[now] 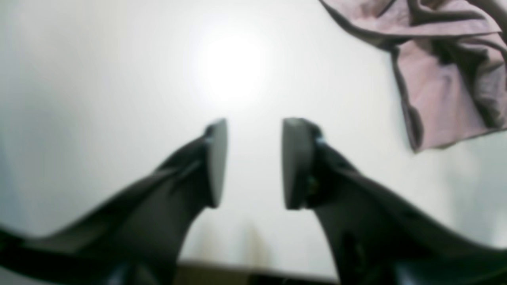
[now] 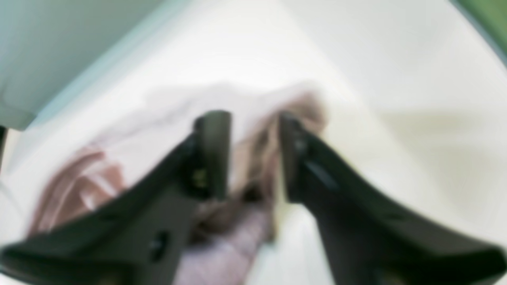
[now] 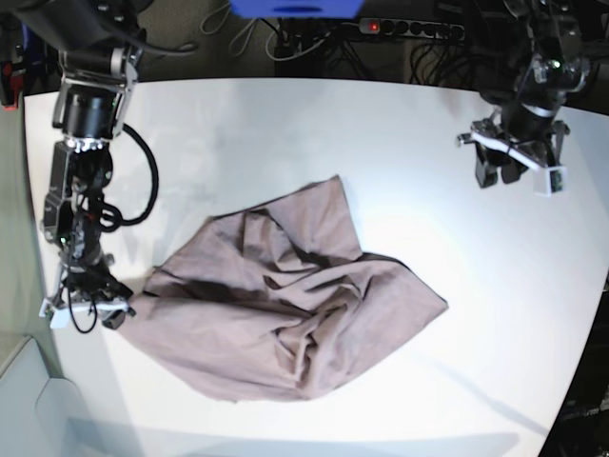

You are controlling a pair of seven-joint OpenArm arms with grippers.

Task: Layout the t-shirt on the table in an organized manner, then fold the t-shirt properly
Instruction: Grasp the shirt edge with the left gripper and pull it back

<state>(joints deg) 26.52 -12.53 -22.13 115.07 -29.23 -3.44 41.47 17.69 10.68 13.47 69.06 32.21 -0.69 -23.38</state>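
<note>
Left wrist view: left tool [image 1: 253, 162] spread, nothing btwn the pads, hanging over bare white desk [image 1: 119, 79]. The t-shirt [image 1: 447, 71] sits top right of view, well apart from the tool, bunched w/ dark folds.

Right wrist view: blurred. Right tool [image 2: 253, 154] w/ pads apart, mauve t-shirt [image 2: 233, 245] cloth seen in the gap and below; can't tell if cloth touches either pad. Desk [image 2: 396, 79] white beyond.

Base view: t-shirt [image 3: 285, 305] lies crumpled mid-desk, spread in a rough diagonal, many wrinkles, no sleeves or collar clear. Right tool [image 3: 90, 309] at view's left, low, right at the shirt's left corner. Left tool [image 3: 514, 167] at view's right, up off the desk [image 3: 285, 124], well apart from the shirt. Cables and a power strip [image 3: 409, 29] behind the desk's far edge.
</note>
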